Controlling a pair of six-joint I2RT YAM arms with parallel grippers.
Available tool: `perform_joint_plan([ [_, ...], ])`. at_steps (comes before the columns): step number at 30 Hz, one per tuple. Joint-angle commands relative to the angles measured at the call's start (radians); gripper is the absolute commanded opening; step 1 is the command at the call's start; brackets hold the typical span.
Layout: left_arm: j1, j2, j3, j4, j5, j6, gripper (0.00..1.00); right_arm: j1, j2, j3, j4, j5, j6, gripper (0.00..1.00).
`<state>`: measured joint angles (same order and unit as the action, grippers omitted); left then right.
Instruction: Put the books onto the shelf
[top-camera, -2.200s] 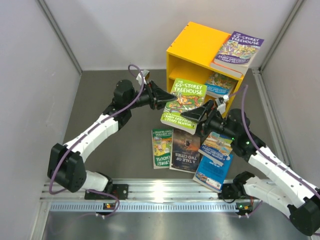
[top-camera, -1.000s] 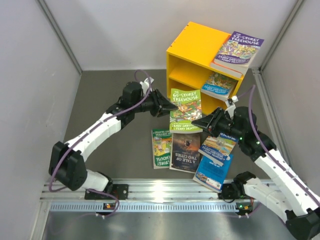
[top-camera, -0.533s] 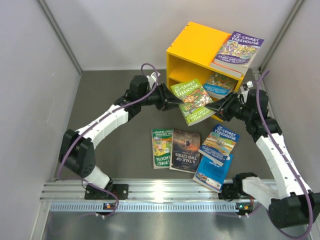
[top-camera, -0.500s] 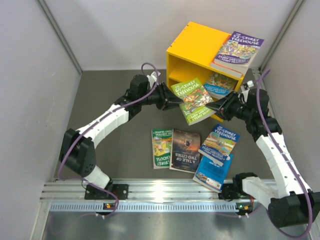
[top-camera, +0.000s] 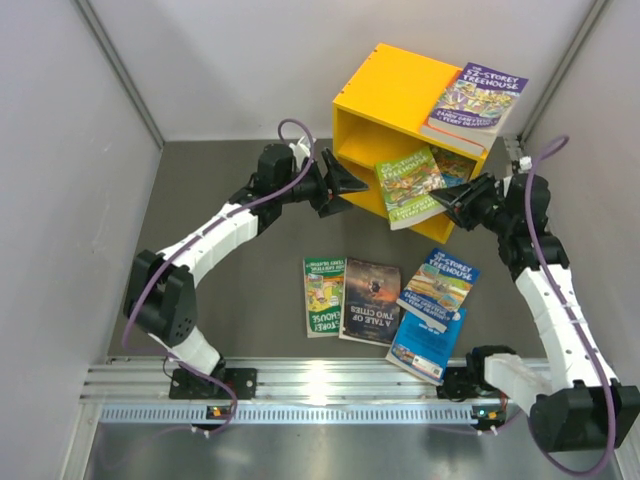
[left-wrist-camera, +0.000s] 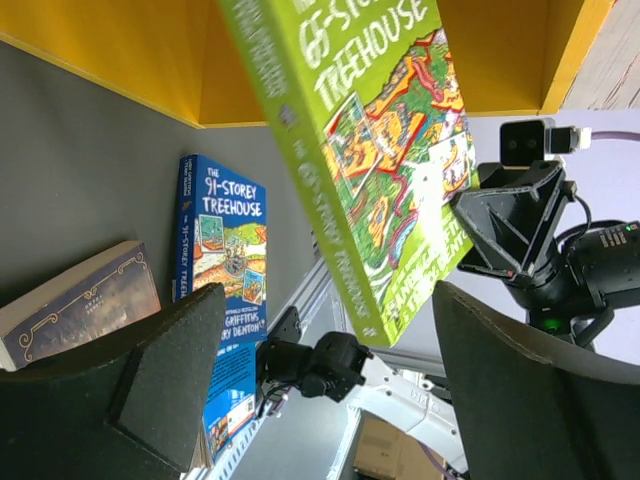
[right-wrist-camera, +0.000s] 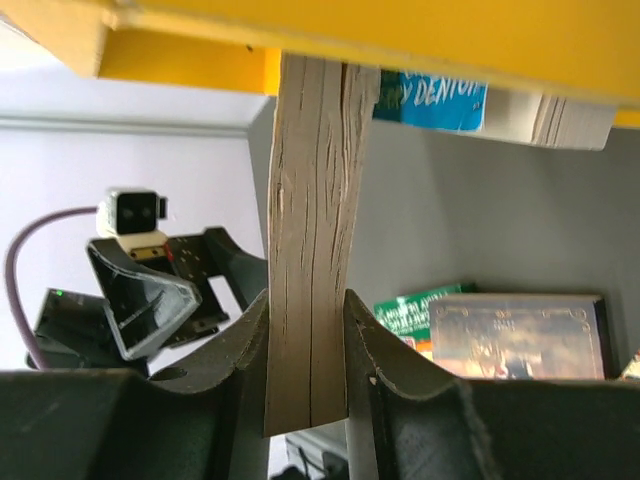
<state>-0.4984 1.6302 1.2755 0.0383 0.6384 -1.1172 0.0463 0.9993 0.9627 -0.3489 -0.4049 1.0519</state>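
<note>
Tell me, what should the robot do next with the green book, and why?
Probably the right gripper should push the green book deeper into the yellow shelf. Only that gripper pinches the book, which juts out of the shelf's open front. The left gripper is open and not gripping it.

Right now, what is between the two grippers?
The green Treehouse book, seen in the top view. The right gripper pinches its edge; the left gripper stands open beside it.

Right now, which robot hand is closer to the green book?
Right. The right gripper pinches the green book; the left gripper is open beside it, not touching.
</note>
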Motion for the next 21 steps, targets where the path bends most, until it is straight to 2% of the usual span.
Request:
perform_joint_plan([
  [1, 0.001, -0.015, 0.047, 0.069, 0.009, 0.016, 0.90, -0.023, -0.062, -0.005, 0.192, 0.035, 0.065, 0.00],
  [6, 0.001, -0.018, 0.042, 0.060, 0.010, 0.016, 0.89, -0.039, -0.068, -0.021, 0.252, 0.064, 0.106, 0.00],
  [14, 0.001, -0.049, -0.018, 0.057, 0.018, 0.016, 0.89, -0.039, -0.091, -0.065, 0.257, 0.247, 0.194, 0.00],
  [21, 0.001, -0.114, -0.112, 0.080, 0.015, 0.011, 0.89, -0.039, -0.082, -0.027, 0.130, 0.460, 0.246, 0.00],
])
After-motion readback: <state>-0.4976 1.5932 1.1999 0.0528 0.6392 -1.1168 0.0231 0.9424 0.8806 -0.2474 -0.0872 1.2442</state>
